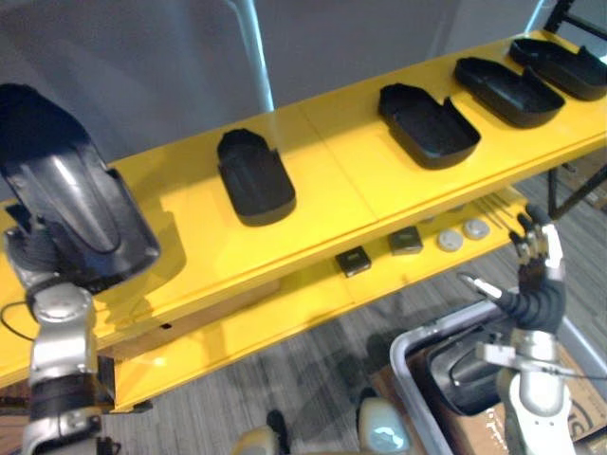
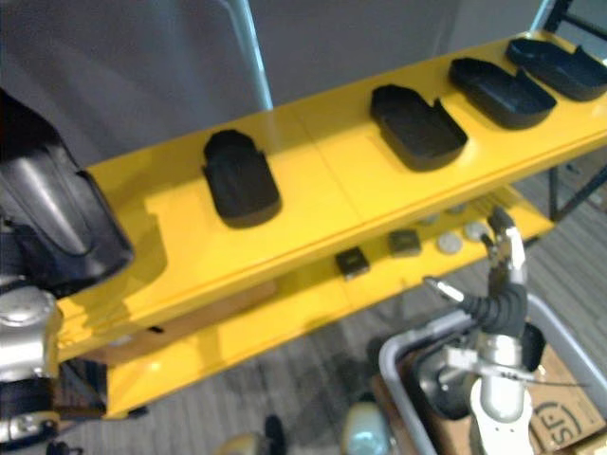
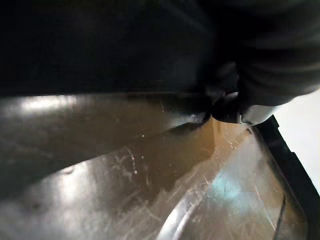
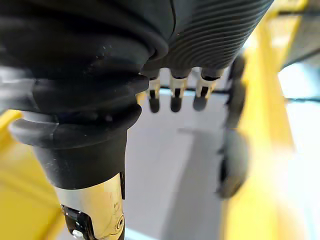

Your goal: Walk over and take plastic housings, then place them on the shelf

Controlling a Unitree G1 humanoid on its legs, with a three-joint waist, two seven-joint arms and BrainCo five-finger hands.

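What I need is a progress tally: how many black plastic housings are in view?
5 sure: four housings along the top shelf, one at its left end, at the left robot hand. Dark shapes in the grey bin may be more.

Black plastic housings, yellow shelf, grey streaked floor, grey bin

Yellow shelf of two boards. On the top board, four black housings in a row, open side up, apart from one another. On the lower board, two small dark square parts, then two pale round discs near them.
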